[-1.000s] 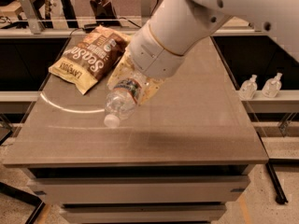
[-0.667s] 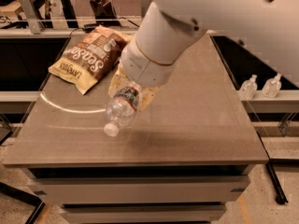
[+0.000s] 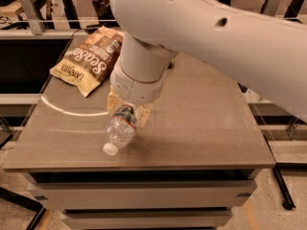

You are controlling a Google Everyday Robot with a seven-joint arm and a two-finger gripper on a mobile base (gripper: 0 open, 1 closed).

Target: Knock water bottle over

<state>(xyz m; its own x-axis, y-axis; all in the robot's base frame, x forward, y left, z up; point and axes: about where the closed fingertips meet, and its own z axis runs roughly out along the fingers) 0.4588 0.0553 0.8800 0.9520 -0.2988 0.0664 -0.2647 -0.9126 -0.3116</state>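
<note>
The water bottle [image 3: 120, 130] is a clear ribbed bottle with a white cap [image 3: 110, 149] and a red-white-blue label band. It is held tilted in my gripper above the front middle of the brown table [image 3: 201, 128], cap pointing toward the front left edge. My gripper [image 3: 129, 108] is right at the bottle's base end, under the thick white arm [image 3: 144, 66], with its tan parts on both sides of the base. The bottle's base is hidden by the gripper.
A brown and yellow chip bag [image 3: 88, 61] lies flat at the table's back left. A white arc mark [image 3: 67, 110] runs across the left of the tabletop. The big white arm fills the upper right of the view. Dark shelving stands to the left and right of the table.
The bottle and the gripper have moved down together. The bottle's cap end is now lower. The chip bag has not moved.
</note>
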